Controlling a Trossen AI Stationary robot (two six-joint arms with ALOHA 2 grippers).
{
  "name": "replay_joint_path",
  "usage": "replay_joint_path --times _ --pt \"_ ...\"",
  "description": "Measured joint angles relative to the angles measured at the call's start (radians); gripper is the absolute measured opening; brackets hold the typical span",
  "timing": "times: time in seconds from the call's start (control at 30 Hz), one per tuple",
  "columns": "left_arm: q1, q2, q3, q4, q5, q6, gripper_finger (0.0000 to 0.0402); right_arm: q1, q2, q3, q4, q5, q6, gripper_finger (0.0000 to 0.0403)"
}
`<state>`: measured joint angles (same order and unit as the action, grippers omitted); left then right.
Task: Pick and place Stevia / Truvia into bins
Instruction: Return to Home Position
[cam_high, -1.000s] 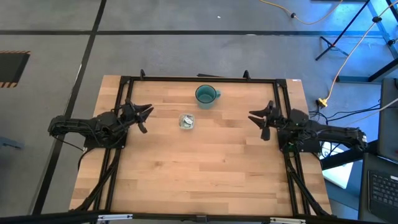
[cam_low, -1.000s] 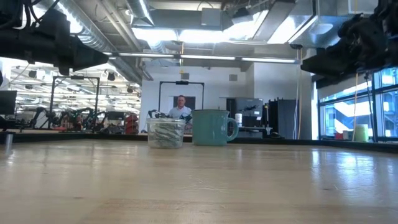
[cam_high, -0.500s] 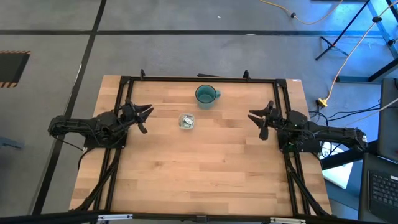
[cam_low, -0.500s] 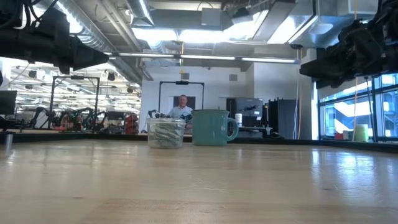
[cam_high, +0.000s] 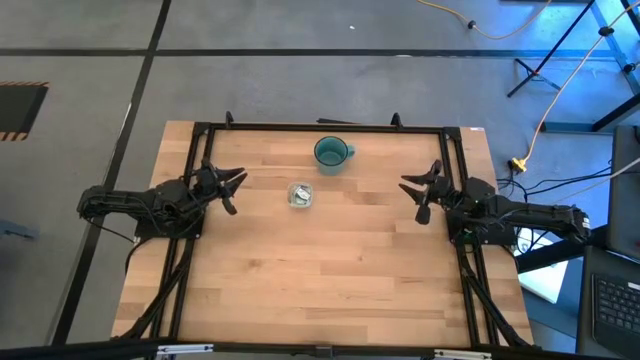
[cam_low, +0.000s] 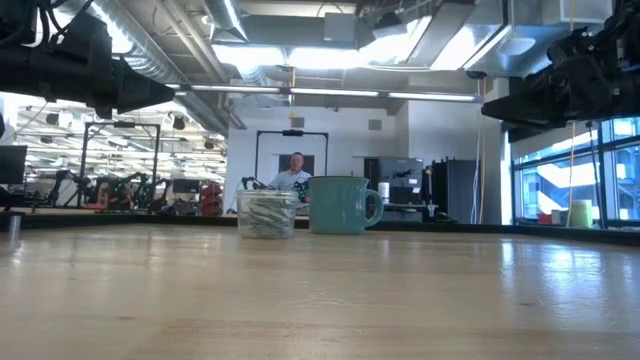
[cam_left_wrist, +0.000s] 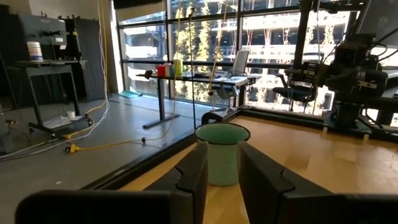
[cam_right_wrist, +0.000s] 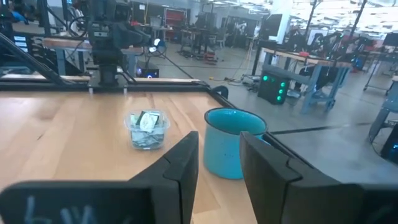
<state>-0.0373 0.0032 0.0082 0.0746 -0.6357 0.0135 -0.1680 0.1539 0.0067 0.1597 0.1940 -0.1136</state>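
Note:
A small clear tub (cam_high: 300, 195) stands on its base on the wooden table, left of the middle. Pale green and white packets (cam_right_wrist: 147, 124) lie heaped inside it, and they also show through its wall in the low view (cam_low: 266, 214). My left gripper (cam_high: 228, 185) hovers open at the table's left side, well apart from the tub. My right gripper (cam_high: 420, 192) hovers open at the right side, pointing level toward the middle. Nothing lies between either pair of fingers (cam_left_wrist: 194, 171) (cam_right_wrist: 181, 163).
A teal mug (cam_high: 332, 152) stands just beyond the tub toward the far edge, its handle to the right. A black frame (cam_high: 320, 126) runs along the table's far, left and right edges. A person (cam_low: 294, 173) stands far off in the room behind.
My right gripper has rolled a little about the line it points along and has stayed where it was. The tub, the packets and the mug have kept still.

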Motion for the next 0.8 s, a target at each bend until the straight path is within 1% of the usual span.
replay_joint_path --times 0.8 --pt "0.0 0.0 0.0 0.0 0.0 0.0 0.0081 0.0 0.0 0.0 -0.008 -0.002 0.003 0.012"
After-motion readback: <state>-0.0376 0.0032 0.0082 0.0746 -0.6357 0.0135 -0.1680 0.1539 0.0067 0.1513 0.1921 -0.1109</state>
